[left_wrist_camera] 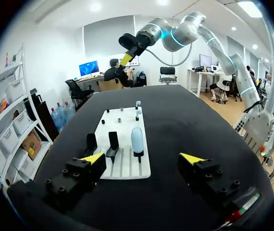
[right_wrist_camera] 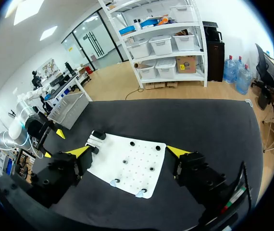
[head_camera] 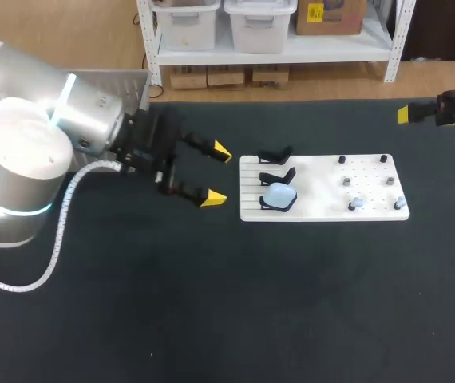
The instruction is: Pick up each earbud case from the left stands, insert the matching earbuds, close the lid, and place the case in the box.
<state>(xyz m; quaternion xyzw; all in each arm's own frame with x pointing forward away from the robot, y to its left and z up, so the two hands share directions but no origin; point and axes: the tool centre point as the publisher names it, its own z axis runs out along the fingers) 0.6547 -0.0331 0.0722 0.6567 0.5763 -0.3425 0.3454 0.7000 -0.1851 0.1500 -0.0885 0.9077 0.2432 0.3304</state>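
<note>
Left gripper (head_camera: 218, 175): fingers spread wide, nothing between them, standing near the stand end of the flat white pegboard (head_camera: 323, 179). 1 pale blue rounded earbud case (head_camera: 278, 195) sits on the black stand nearest the robot, 1 of 3, ahead of this gripper and apart from it. Right gripper (right_wrist_camera: 127, 150): fingers likewise spread and holding nothing, well apart beyond the board's opposite end. 2 pale earbuds (head_camera: 357, 203) rest on pegs there.

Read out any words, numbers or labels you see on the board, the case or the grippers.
None can be read: the white board, the pale blue earbud case, the left gripper and the right gripper show no legible print.
</note>
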